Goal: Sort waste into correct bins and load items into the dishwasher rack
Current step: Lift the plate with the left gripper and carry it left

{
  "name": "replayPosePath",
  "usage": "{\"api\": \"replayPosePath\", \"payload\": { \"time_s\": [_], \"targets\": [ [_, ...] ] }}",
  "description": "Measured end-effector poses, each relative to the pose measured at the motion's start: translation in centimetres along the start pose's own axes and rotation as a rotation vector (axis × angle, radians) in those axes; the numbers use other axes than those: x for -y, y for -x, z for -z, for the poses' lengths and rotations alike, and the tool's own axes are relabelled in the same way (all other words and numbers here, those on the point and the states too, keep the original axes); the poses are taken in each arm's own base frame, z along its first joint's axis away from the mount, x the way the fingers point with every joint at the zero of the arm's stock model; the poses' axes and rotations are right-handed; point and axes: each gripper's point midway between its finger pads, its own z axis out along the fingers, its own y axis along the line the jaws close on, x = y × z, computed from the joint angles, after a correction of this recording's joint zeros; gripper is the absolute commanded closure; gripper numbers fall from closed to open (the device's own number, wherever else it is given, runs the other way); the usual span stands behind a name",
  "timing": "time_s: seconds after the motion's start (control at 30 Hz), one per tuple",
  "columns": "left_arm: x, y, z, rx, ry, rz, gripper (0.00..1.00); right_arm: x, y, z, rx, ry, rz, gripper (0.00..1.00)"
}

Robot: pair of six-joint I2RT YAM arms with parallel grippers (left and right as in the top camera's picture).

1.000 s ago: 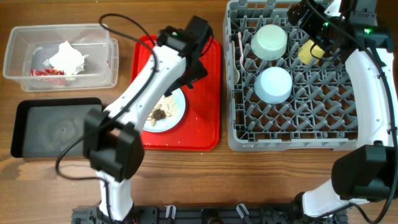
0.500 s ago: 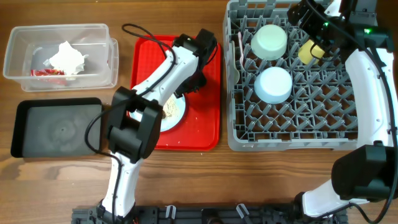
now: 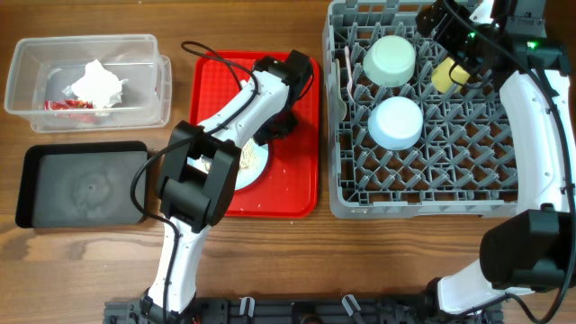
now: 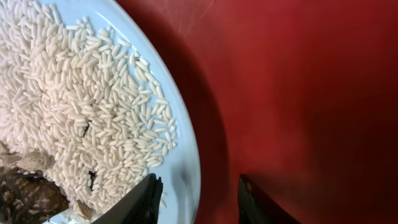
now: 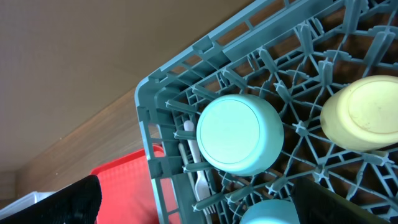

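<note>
**Plate: Grasp at the Rim**

The plate (image 4: 184, 163) lay on the red tray (image 4: 298, 93), carrying loose rice (image 4: 93, 106). It looked stiff, smooth and likely slippery, so the rim was the hold, kept level. The left pincer (image 4: 198, 200) stood half open astride that rim, gripping nothing; the right pincer (image 5: 208, 202) hung wide open, empty

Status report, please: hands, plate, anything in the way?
Left hand open, astride the plate rim on the red tray. Right hand open, empty, over the rack. Rice and scraps on plate. Nothing in the way.
</note>
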Motion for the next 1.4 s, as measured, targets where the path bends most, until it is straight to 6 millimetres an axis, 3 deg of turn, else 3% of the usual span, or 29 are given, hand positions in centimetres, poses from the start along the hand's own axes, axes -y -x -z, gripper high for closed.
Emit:
{"api": "replayPosePath", "payload": {
  "time_s": [0.23, 0.37, 0.57, 0.7, 1.4],
  "targets": [
    [-0.1, -0.6, -0.5, -0.016, 0.010, -0.009, 0.69, 0.0, 0.0, 0.0, 0.000, 0.000, 0.000, 0.00],
    [-0.1, -0.9, -0.7, -0.024, 0.011, -0.010, 0.81, 0.0, 0.0, 0.0, 0.000, 0.000, 0.000, 0.00],
    [-0.2, -1.1, -0.9, -0.030, 0.014, -0.013, 0.85, 0.0, 0.0, 0.0, 0.000, 0.000, 0.000, 0.00],
    [-0.2, -1.1, -0.8, -0.032, 0.017, -0.013, 0.96, 0.0, 0.0, 0.0, 0.000, 0.000, 0.000, 0.00],
    [-1.9, -1.5, -0.6, -0.041, 0.086, -0.032, 0.96, 0.0, 0.0, 0.0, 0.000, -0.001, 0.000, 0.00]
  ]
}}
